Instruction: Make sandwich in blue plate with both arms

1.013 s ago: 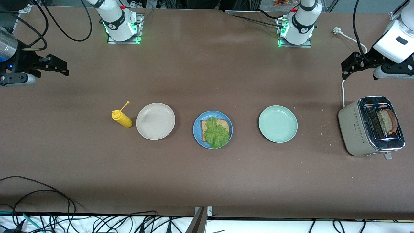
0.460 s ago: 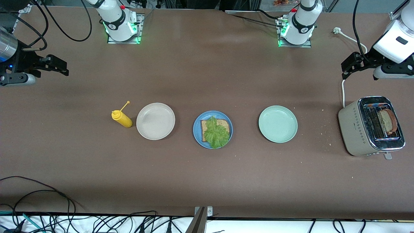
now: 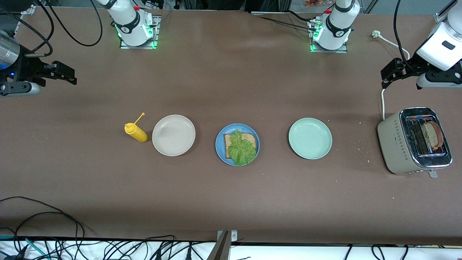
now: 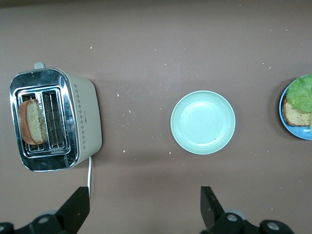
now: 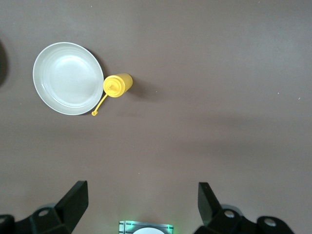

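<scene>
Currently left claw (image 4: 144,212) & right claw (image 5: 141,207) spread, empty; lettuce-topped bread (image 3: 240,145) on blue plate (image 3: 219,146).

We're looking at a big brown table (image 3: 231,79) with soft overhead light glaring off it, crumbs (image 3: 362,150) scattered toward the left arm's end, and black cables (image 3: 54,242) tangling along the near edge.

Left arm raised at its own end of the table, left gripper (image 3: 385,76) up in the air, fingers (image 4: 74,210) spread wide, holding nothing, right arm raised at its end, right gripper (image 3: 70,76) likewise aloft, fingers (image 5: 73,201) wide apart, empty
</scene>
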`<control>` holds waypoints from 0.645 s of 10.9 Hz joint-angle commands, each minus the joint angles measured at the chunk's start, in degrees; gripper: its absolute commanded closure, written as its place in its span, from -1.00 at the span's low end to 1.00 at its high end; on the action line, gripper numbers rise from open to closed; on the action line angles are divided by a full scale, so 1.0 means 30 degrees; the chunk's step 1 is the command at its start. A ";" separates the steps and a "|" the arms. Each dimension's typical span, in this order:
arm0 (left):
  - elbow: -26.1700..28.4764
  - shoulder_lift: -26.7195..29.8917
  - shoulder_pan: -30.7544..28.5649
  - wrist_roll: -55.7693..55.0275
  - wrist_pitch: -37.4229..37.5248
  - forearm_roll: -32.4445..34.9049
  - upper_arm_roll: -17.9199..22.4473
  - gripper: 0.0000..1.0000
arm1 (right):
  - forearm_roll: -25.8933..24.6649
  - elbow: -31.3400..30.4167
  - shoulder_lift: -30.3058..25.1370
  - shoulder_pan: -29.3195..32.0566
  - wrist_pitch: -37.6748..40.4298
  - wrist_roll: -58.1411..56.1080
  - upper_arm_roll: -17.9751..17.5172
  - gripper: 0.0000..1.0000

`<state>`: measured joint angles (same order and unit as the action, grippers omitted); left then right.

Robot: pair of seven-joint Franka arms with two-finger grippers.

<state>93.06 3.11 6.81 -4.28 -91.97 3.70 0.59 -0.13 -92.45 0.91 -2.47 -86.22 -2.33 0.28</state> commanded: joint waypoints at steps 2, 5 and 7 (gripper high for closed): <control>-0.0550 -0.0218 -0.0132 -0.0069 0.0394 -0.0268 -0.0080 -1.00 | 0.0014 -0.0444 0.1594 0.0353 -0.0551 -0.0421 -0.0093 -1.00; -0.0550 -0.0218 -0.0132 -0.0069 0.0394 -0.0268 -0.0080 -1.00 | 0.1879 -0.2105 0.2915 0.0353 -0.3676 -0.4539 0.1511 -1.00; -0.0550 -0.0218 -0.0132 -0.0069 0.0394 -0.0268 -0.0080 -1.00 | 0.3233 -0.3543 0.3559 0.0382 -0.5877 -0.7617 0.2306 -1.00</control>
<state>92.98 3.09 6.75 -4.28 -91.96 3.70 0.59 5.11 -98.22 10.67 -1.87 -97.68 -15.67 4.90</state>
